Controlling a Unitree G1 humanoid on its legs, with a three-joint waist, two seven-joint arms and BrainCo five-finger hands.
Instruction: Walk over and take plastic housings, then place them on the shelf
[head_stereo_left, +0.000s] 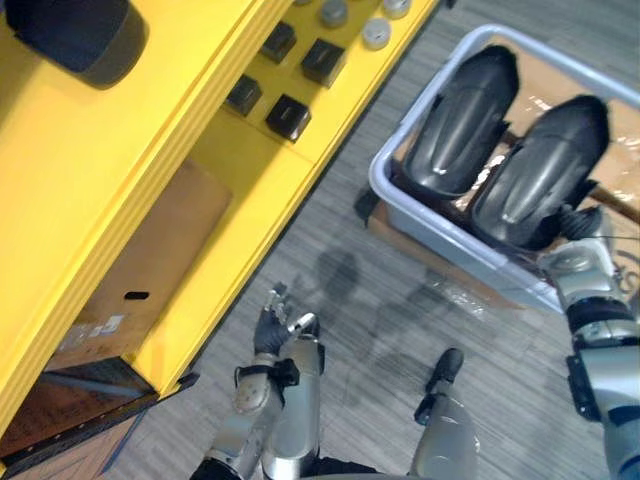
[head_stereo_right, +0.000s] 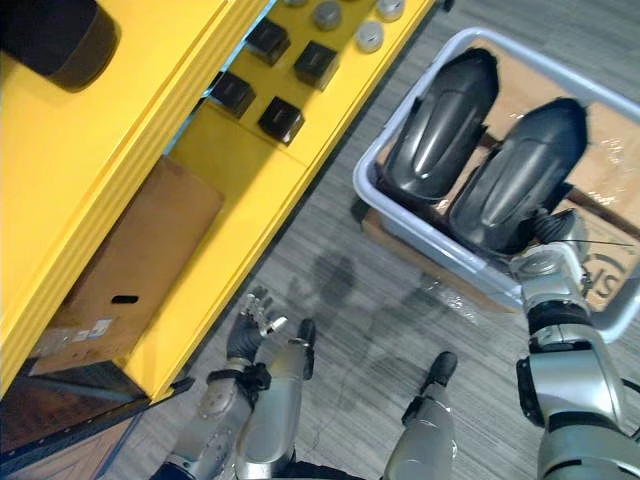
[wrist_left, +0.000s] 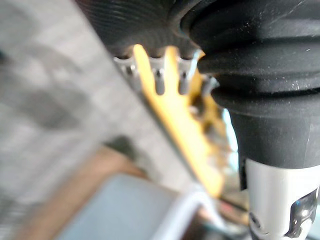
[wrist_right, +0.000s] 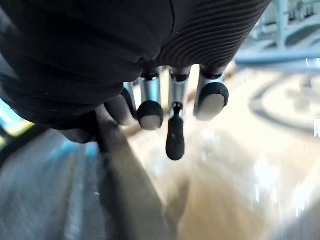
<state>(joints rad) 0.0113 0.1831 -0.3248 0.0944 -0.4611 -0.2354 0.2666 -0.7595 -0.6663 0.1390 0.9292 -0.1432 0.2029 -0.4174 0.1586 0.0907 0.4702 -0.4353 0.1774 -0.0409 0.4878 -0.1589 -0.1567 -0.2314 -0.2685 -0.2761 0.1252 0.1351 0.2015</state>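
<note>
- The right hand (head_stereo_left: 578, 226) reaches over the near corner of a grey bin (head_stereo_left: 450, 250), at the end of the nearer black housing (head_stereo_left: 545, 170).
- In the right wrist view its fingers (wrist_right: 212, 100) are closed on the end of that housing.
- The left hand (head_stereo_left: 270, 325) hovers low over the grey striped floor (head_stereo_left: 370, 330), close to the front edge of the yellow shelf (head_stereo_left: 150, 130). Its fingers are spread and relaxed, and it holds nothing.
- Two black plastic housings lie side by side in the bin, long and rounded like shells, both glossy. The second housing (head_stereo_left: 460, 120) lies on the side nearer the shelf with a gap between it and the first.
- The bin stands on the floor to the robot's right, apart from the shelf, with a strip of floor between them.
- On one level of the shelf sit several small black boxes (head_stereo_left: 288, 117) and, further along, a few grey round discs (head_stereo_left: 375, 33).
- A brown cardboard box (head_stereo_left: 150, 260) sits on a lower level of the shelf.
- A large dark rounded object (head_stereo_left: 75, 35) rests on the top level.
</note>
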